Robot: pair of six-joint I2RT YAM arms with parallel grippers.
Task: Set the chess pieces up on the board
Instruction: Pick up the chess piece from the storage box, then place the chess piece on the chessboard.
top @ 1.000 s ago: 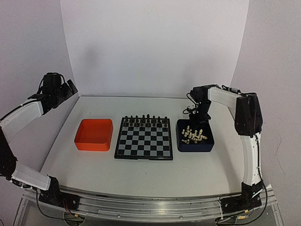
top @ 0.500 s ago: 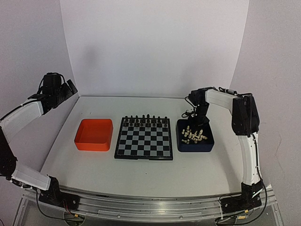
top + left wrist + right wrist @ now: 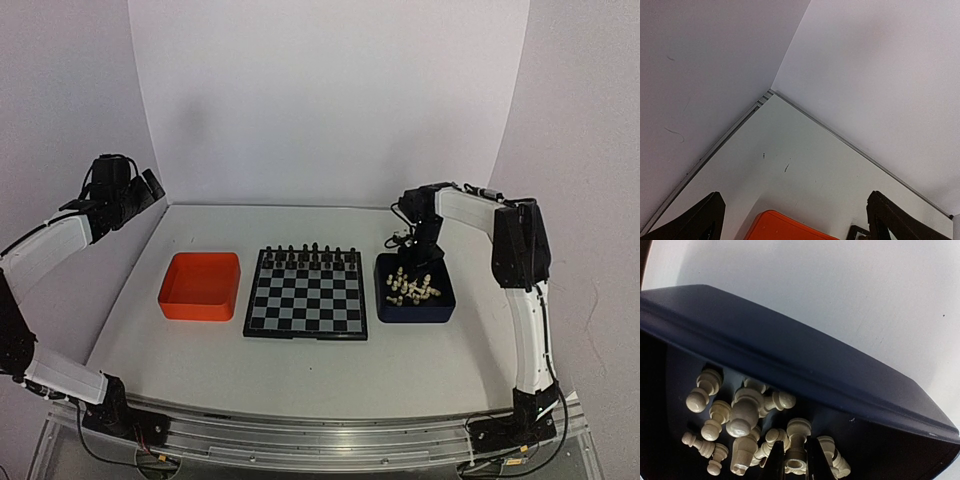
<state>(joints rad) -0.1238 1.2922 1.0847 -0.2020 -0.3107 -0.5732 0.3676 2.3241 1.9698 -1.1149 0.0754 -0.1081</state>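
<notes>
The chess pieces (image 3: 412, 287) lie in a loose heap inside a dark blue tray (image 3: 441, 311), which sits on the table (image 3: 300, 372) just to the right of the board (image 3: 306, 296). In the right wrist view most of them lie on their sides, tumbled over one another against the tray's far wall. None of the cream ones stands on the board.

The right end effector (image 3: 419, 262) is lowered into the far part of that tray. Up close, its two dark fingers (image 3: 773, 467) are drawn in against both sides of one cream piece (image 3: 796, 456), clamped on it at the edge of the heap.

The board has black and silvery-grey checks and a black rim. Small black pieces (image 3: 310, 256) stand in rows along its far side; the near squares are bare. An orange tray (image 3: 200, 288) rests just left of the board.

The left end effector (image 3: 143, 190) is held high at the far left, well apart from trays and board. Its fingers stand wide apart with nothing between them, and its camera looks down on a corner of the table and an edge of the orange tray.
</notes>
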